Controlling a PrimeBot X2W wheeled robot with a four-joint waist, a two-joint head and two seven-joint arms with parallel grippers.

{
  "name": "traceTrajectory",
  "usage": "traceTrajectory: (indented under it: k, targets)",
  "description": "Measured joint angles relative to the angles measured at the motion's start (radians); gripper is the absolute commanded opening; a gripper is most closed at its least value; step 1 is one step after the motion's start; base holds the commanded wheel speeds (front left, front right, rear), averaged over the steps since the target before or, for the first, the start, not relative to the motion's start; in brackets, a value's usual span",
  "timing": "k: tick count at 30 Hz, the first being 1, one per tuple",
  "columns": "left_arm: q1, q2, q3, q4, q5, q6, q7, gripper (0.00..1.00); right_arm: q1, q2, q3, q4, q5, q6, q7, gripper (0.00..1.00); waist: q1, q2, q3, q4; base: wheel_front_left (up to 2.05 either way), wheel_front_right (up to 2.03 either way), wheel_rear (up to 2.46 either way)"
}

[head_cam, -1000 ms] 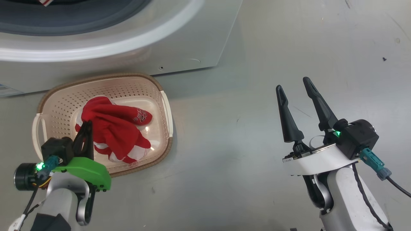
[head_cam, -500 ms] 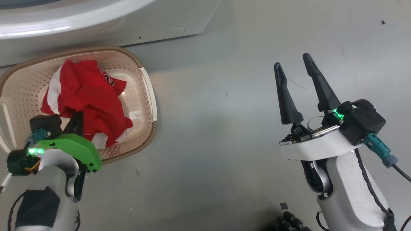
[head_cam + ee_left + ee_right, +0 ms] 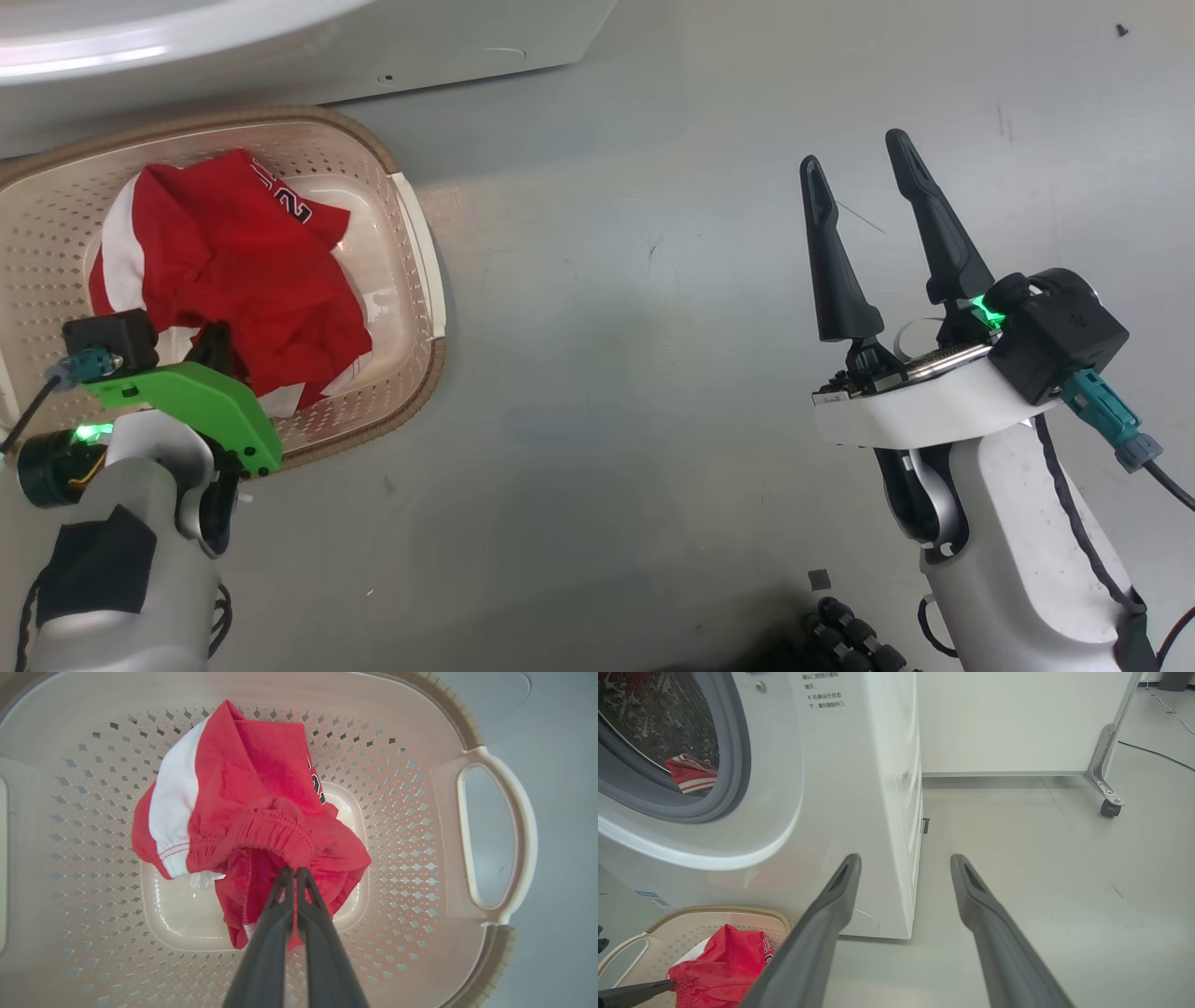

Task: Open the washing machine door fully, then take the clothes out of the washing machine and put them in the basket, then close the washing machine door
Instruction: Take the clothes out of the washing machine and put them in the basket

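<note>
- We see the red clothes bunched in the basket, at the left on the floor, just before the washing machine.
- Our left tool is clamped on the clothes' elastic hem.
- A striped garment lies in the drum.
- Our right tool hangs at the right, fingers apart.

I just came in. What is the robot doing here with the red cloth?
The left gripper is shut on the red clothes and holds them inside the basket. The right gripper is open and empty above the floor. The basket stands in front of the washing machine. Another red-and-white piece lies inside the machine, so the unloading is not finished.
</note>
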Motion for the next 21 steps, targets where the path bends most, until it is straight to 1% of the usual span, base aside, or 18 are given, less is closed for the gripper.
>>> traceTrajectory:
  k: [2,3,4,6,7,9,10,12,21]
  targets:
    - [-0.015,-0.003,0.002,0.017,-0.017,-0.008,0.000,0.00,-0.004,0.000,-0.001,0.002,0.000,0.000,0.000,1.00,0.0000,0.0000,0.001,0.002,0.00,0.00,0.00]
    - [-0.021,-0.004,0.002,0.024,-0.017,-0.009,-0.001,0.05,-0.006,0.000,-0.001,0.004,0.000,0.000,0.000,1.00,0.0000,0.0000,0.002,0.003,0.00,0.00,0.00]
    - [-0.026,-0.006,0.002,0.033,-0.017,-0.010,-0.002,0.44,-0.007,0.000,-0.001,0.007,0.000,0.000,0.000,1.00,0.0000,0.0000,0.001,0.005,0.00,0.00,0.00]
    - [-0.032,-0.009,0.001,0.051,-0.016,-0.014,-0.013,0.91,-0.009,0.000,-0.003,0.013,0.000,0.000,0.000,1.00,0.0000,0.0000,-0.002,0.008,0.00,0.00,0.00]
    - [-0.032,-0.010,0.001,0.058,-0.016,-0.017,-0.020,1.00,-0.009,0.000,-0.003,0.016,0.000,0.000,0.000,1.00,0.0000,0.0000,-0.005,0.009,0.00,0.00,0.00]
    - [-0.032,-0.015,0.001,0.071,-0.016,-0.019,-0.037,1.00,-0.009,0.000,-0.006,0.018,0.000,-0.001,0.000,1.00,0.0000,0.0000,-0.013,0.012,0.00,0.00,0.00]
    - [-0.033,-0.017,-0.003,0.080,-0.016,-0.020,-0.054,1.00,-0.009,0.000,-0.010,0.023,0.000,-0.007,0.000,1.00,0.0001,0.0000,-0.022,0.016,0.00,0.00,0.00]
    - [-0.033,-0.018,-0.006,0.089,-0.014,-0.027,-0.074,1.00,-0.009,0.000,-0.014,0.028,0.000,-0.007,0.000,1.00,0.0000,0.0000,-0.033,0.020,0.00,0.00,0.00]
    - [-0.032,-0.022,-0.019,0.107,0.006,-0.028,-0.186,1.00,-0.008,-0.001,-0.041,0.057,-0.005,-0.007,0.000,1.00,0.0000,0.0000,-0.094,0.039,0.00,0.00,0.00]
